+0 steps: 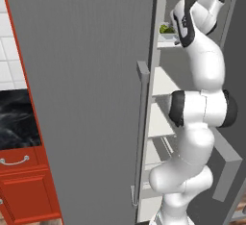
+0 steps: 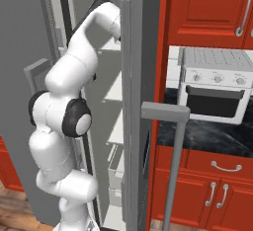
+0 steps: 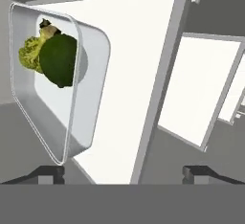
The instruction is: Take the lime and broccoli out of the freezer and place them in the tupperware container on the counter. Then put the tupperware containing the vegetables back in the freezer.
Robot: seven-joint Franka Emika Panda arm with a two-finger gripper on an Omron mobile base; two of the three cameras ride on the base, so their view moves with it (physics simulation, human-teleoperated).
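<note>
The tupperware container (image 3: 91, 74) rests on the white top shelf (image 3: 134, 65) of the open freezer (image 1: 86, 99). Inside it, the dark-green lime (image 3: 58, 60) sits against the bumpy yellow-green broccoli (image 3: 29, 55). My gripper (image 3: 124, 173) is open, its fingertips (image 3: 48, 173) spread wide with nothing between them. The tray's near corner lies just above the left tip. From the left base view the tray (image 1: 167, 36) and its green contents (image 1: 166, 28) show high up, beside my hand. The black counter (image 1: 14, 118) lies left of the freezer.
The ridged freezer door (image 2: 141, 77) with its bar handle (image 2: 170, 166) stands open beside my arm. Lower white shelves (image 3: 201, 89) step down below the top one. A toaster oven (image 2: 212, 84) stands on the counter (image 2: 207, 136) to the right, above red cabinets (image 2: 197, 190).
</note>
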